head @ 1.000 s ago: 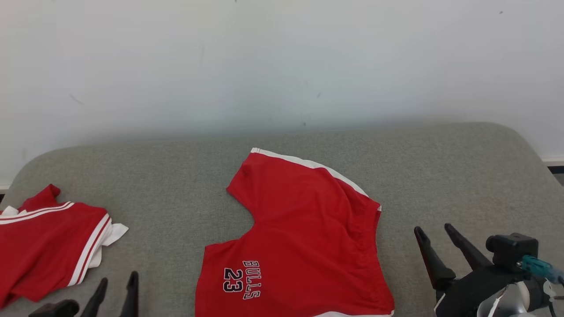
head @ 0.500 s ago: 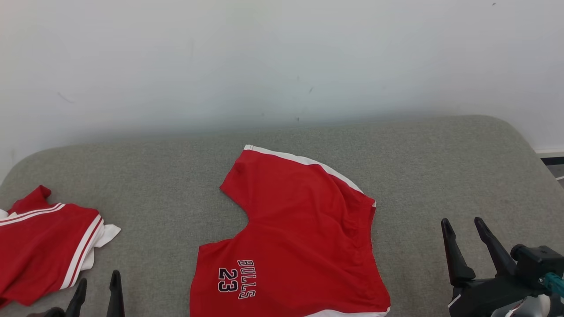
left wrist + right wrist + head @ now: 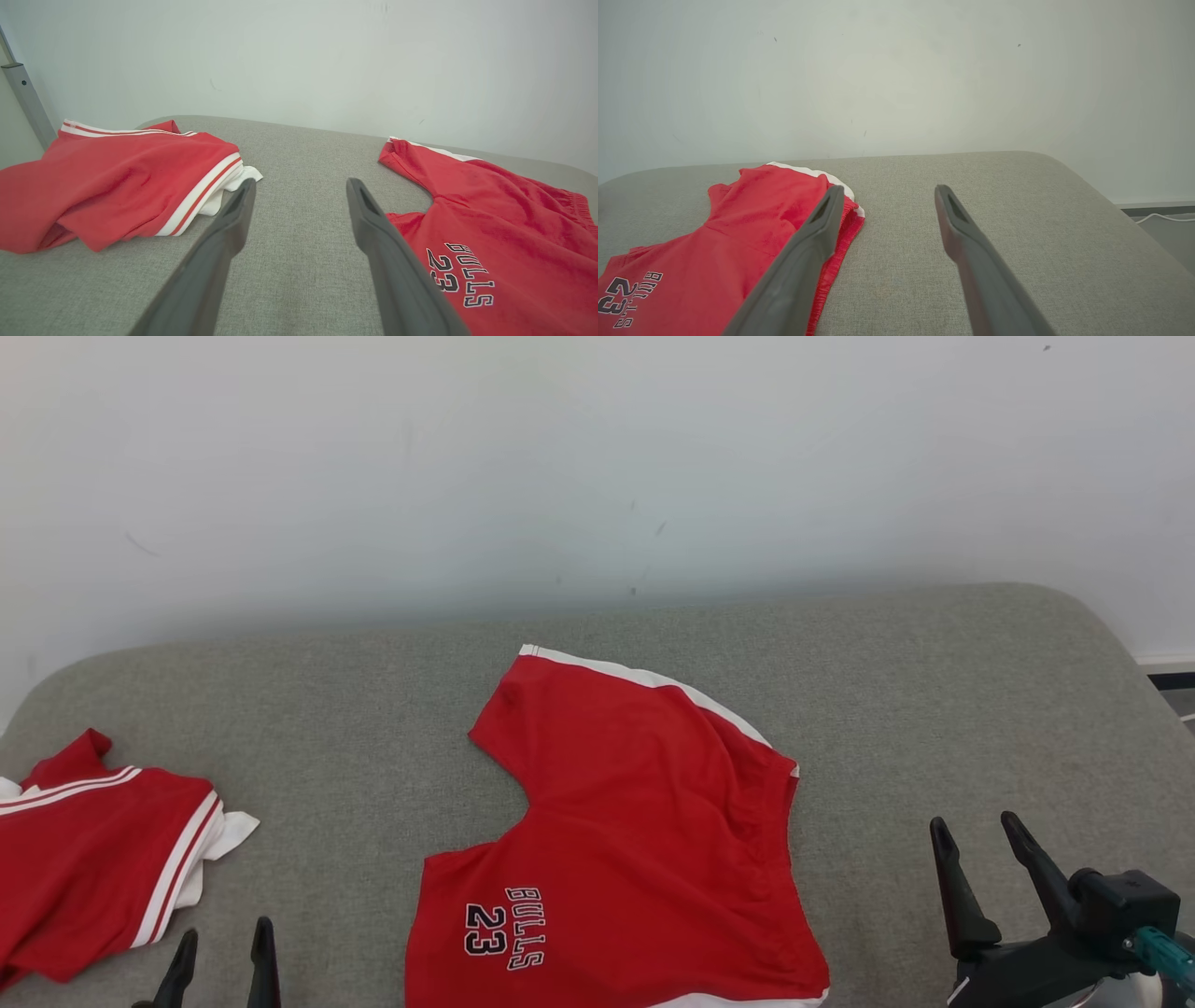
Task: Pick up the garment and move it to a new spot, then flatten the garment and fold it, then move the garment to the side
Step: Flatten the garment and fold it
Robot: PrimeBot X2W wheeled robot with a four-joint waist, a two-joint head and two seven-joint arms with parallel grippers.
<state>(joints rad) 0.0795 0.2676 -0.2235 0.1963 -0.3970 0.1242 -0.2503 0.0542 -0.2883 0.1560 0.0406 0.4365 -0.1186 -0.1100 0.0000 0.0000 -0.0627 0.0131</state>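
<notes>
Red shorts [image 3: 635,840] lie spread on the grey fabric-covered tabletop [image 3: 934,691], just below the middle of the head view and running off toward 6 o'clock. "BULLS 23" is printed near their lower left corner, and a white band edges the far side toward 12 o'clock. A crumpled red jersey [image 3: 93,859] with white stripes sits at 8 o'clock, well apart from the shorts, with bare grey fabric between them. The left gripper [image 3: 224,943] rises at 7 o'clock, its two dark fingers spread wide and holding nothing. In the left wrist view, the left gripper [image 3: 299,186] is over bare fabric, with the jersey [image 3: 117,182] at 10 o'clock and the shorts [image 3: 490,219] at 3 o'clock. The right gripper [image 3: 973,835] stands at 4 o'clock, also fully spread and empty, clear of the shorts' right edge. In the right wrist view, the right gripper [image 3: 887,191] points at bare tabletop, with the shorts [image 3: 738,242] at 8 o'clock and partly behind one finger. A pale wall [image 3: 597,476] closes the scene at 12 o'clock.
</notes>
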